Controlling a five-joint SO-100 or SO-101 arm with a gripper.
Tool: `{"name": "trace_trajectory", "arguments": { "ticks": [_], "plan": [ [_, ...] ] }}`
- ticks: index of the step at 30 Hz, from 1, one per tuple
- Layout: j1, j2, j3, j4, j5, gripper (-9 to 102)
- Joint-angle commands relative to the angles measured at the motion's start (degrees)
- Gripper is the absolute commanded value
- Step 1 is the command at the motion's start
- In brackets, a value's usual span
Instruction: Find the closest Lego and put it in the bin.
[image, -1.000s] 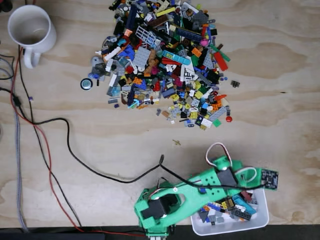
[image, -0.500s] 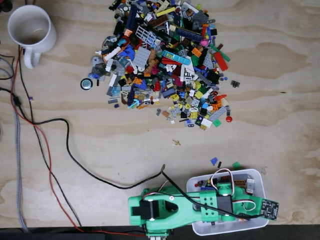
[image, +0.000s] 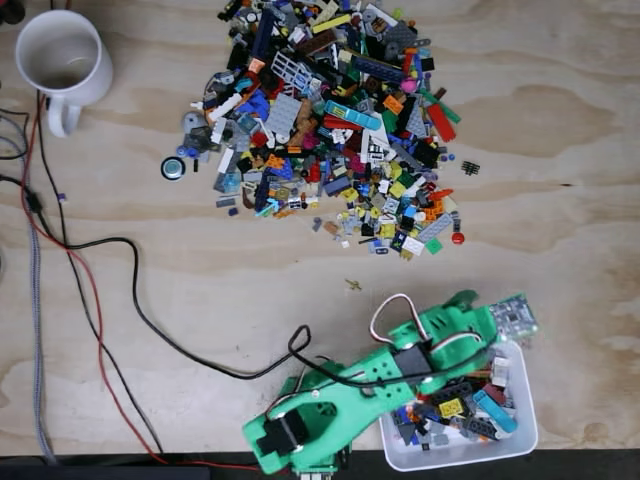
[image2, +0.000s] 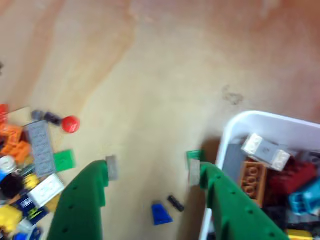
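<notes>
Fixed view: sharp, evenly and brightly lit, soft short shadows.
Wrist view: warm cast, motion-blurred throughout, edges of pieces smeared.

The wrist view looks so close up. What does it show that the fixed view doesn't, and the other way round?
Wrist view alone: the open gripper with nothing between its green fingers, and a small blue piece on the wood beneath it.

Fixed view alone: the white mug, the cables, the whole Lego pile and the green arm.

Both: the white bin holding bricks, the wooden table, and the red round piece at the pile's edge.
</notes>
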Motion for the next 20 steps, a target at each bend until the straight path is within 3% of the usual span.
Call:
{"name": "trace_trajectory", "arguments": {
  "ticks": [1, 10, 20],
  "plan": [
    [-19.4, 2.9, -1.8, 4.3, 7.9, 20],
    [-43.2, -2.1, -2.4, 7.0, 16.9, 19],
    [-50.0, -4.5, -3.7, 9.6, 19.2, 19]
  ]
}}
